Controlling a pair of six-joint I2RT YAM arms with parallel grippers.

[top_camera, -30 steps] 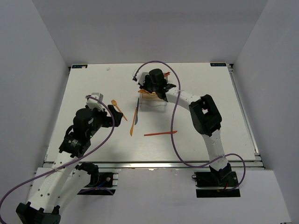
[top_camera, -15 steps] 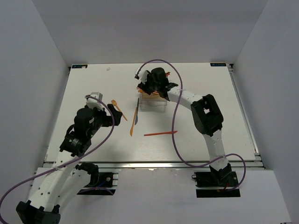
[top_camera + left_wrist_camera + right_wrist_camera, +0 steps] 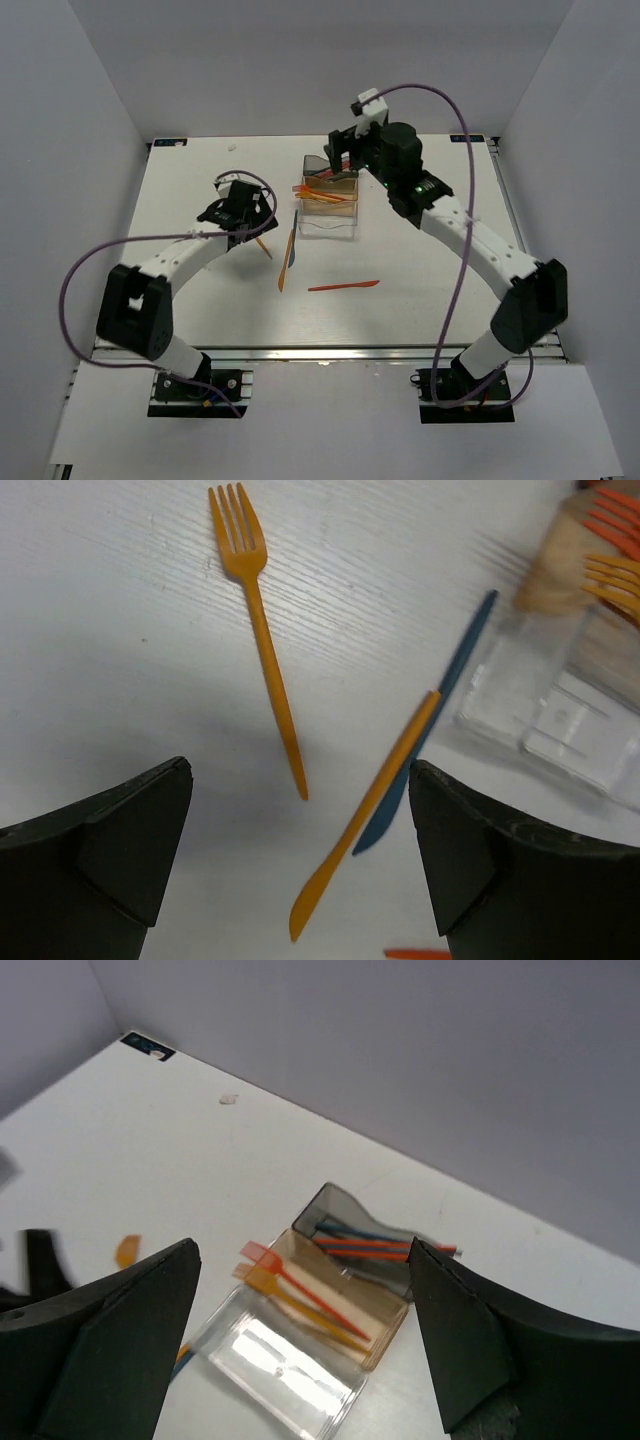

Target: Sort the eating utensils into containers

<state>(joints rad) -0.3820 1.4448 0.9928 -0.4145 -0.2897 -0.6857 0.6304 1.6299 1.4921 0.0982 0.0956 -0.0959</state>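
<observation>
Orange and thin, the fork (image 3: 262, 650) is being straddled from above by the left gripper (image 3: 300, 780), whose jaws are being held wide and empty. An orange knife (image 3: 365, 815) and a blue knife (image 3: 430, 720) are lying overlapped just beside it, next to the clear bin (image 3: 560, 720). The right gripper (image 3: 300, 1250), likewise being held wide and empty, is being hovered over the bins (image 3: 328, 195) near the middle of the far edge of the table (image 3: 450, 260).
</observation>
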